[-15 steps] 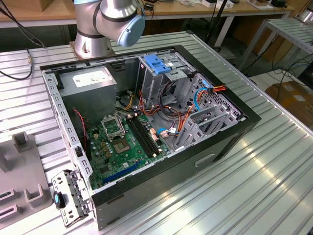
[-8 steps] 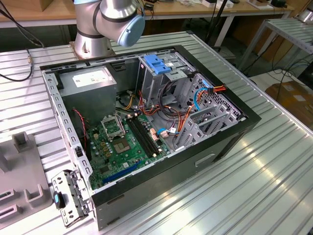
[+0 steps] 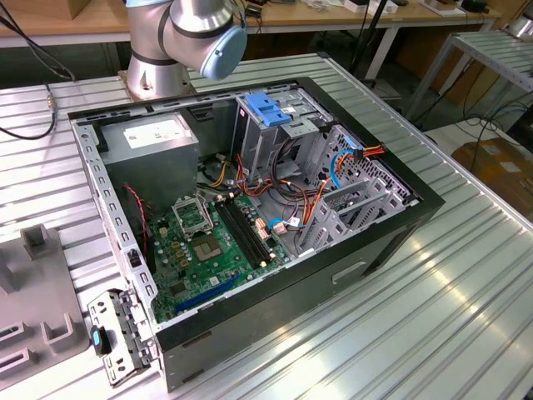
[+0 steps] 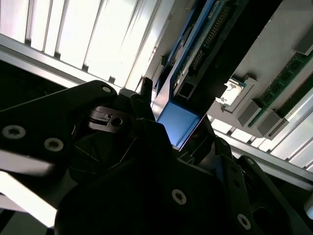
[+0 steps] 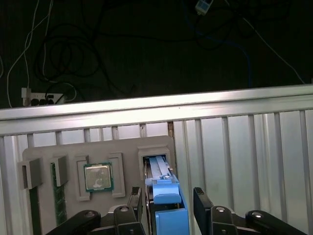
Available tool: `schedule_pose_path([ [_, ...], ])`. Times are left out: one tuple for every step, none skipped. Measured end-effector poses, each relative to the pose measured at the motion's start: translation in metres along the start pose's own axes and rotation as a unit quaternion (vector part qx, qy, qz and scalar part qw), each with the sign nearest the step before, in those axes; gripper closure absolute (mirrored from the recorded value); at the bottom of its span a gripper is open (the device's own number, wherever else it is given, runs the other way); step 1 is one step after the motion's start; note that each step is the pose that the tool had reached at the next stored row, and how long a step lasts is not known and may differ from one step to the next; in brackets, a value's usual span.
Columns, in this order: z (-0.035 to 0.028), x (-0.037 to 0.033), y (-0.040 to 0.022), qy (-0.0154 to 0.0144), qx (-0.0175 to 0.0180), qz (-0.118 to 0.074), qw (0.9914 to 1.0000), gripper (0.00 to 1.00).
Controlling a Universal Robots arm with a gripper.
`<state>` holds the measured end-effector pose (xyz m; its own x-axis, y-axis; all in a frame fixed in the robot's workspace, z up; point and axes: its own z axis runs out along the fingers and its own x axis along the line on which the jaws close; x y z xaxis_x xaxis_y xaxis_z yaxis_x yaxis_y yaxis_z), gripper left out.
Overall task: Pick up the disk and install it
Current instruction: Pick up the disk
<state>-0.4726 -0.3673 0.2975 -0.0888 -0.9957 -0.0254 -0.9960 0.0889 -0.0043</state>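
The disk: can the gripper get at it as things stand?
Probably yes. In the first wrist view the disk stands on edge in a slot of the grey tray, and the open gripper has a finger on either side of it, with nothing between.

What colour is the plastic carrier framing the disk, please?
Blue; the carrier shows best in the first wrist view.

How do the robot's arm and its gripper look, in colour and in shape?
The arm is made of thick silver-grey cylinders, with a round light-blue cap on a joint. The gripper is matte black, with angular links, two flat fingers and small silver screws.
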Motion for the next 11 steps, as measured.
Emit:
schedule_pose_path([
  [0.0001,0.0000,0.0000,0.0000,0.0000,0.000,1.00000,0.46],
  [0.0003,0.0000,0.0000,0.0000,0.0000,0.000,1.00000,0.46],
  [0.0004,0.0000,0.0000,0.0000,0.0000,0.000,1.00000,0.46],
  [0.0005,0.0000,0.0000,0.0000,0.0000,0.000,1.00000,0.47],
  [0.0006,0.0000,0.0000,0.0000,0.0000,0.000,1.00000,0.47],
  [0.0006,0.0000,0.0000,0.0000,0.0000,0.000,1.00000,0.55],
  [0.0006,0.0000,0.0000,0.0000,0.0000,0.000,1.00000,0.55],
  [0.0007,0.0000,0.0000,0.0000,0.0000,0.000,1.00000,0.55],
  [0.0007,0.0000,0.0000,0.0000,0.0000,0.000,1.00000,0.55],
  [0.0008,0.0000,0.0000,0.0000,0.0000,0.000,1.00000,0.55],
  [0.0008,0.0001,0.0000,0.0000,0.0000,0.000,1.00000,0.55],
])
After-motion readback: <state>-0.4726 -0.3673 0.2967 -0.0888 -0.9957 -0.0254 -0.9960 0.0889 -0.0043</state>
